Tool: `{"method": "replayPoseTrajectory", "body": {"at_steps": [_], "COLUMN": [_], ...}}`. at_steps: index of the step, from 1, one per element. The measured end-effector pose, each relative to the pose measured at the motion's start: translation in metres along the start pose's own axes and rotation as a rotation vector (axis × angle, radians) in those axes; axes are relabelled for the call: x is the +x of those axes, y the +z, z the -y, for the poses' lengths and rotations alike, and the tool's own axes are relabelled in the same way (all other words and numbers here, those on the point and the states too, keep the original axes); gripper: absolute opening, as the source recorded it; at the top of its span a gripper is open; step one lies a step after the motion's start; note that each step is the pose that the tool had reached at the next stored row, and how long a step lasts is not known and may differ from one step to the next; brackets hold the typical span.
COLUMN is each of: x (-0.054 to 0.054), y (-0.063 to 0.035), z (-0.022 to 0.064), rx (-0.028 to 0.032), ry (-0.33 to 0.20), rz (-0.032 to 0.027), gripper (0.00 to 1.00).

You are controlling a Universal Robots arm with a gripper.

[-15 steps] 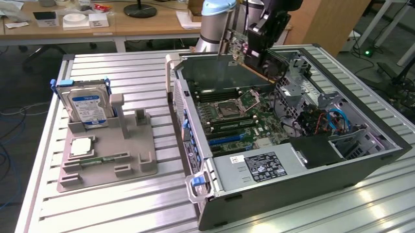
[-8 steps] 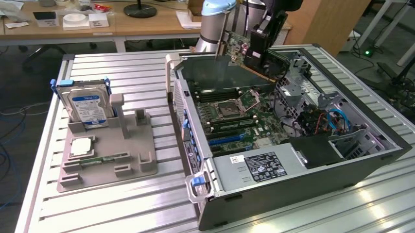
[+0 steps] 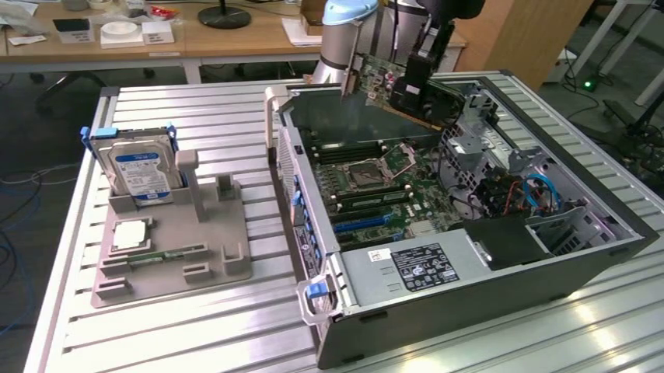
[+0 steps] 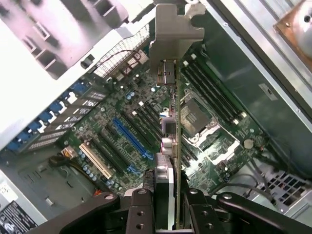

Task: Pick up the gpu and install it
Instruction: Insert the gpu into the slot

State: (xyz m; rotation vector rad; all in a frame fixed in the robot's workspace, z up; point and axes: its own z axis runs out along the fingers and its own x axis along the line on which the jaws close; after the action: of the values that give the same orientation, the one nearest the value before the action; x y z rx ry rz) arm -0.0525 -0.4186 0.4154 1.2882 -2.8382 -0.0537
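Note:
The gpu (image 3: 380, 82), a green board with a silver bracket, hangs tilted in the air over the back end of the open computer case (image 3: 467, 291). My gripper (image 3: 421, 78) is shut on it. In the wrist view the gpu (image 4: 174, 53) runs edge-on between my two black fingers (image 4: 141, 209), bracket end farthest from the wrist. My gripper (image 4: 168, 200) clamps the card about its middle. Well below lies the motherboard (image 4: 122, 131) with its blue slot (image 4: 129, 139) and black slots; the card touches none of them.
A grey holder (image 3: 171, 256) on the slatted table at the exterior view's left carries a hard drive with a blue label (image 3: 140, 171), a processor chip (image 3: 130, 233) and a memory stick (image 3: 155, 256). Drive cages and cables (image 3: 518, 194) fill the case's right side.

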Motion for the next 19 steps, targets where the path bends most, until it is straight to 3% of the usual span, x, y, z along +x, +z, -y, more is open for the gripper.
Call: {"method": "replayPoseTrajectory", "body": {"at_steps": [8, 11, 15, 19], "x": [0.0000, -0.0001, 0.0000, -0.0001], "y": [0.0024, 0.0031, 0.0039, 0.0044], "z": [0.0001, 0.0002, 0.0002, 0.0002], "rx": [0.0014, 0.0055, 0.0196, 0.0406], "ry": [-0.146, -0.195, -0.251, -0.290], "rz": [-0.0059, -0.0051, 0.0020, 0.0169], "gripper": [0.28, 0.28, 0.28, 0.28]}}
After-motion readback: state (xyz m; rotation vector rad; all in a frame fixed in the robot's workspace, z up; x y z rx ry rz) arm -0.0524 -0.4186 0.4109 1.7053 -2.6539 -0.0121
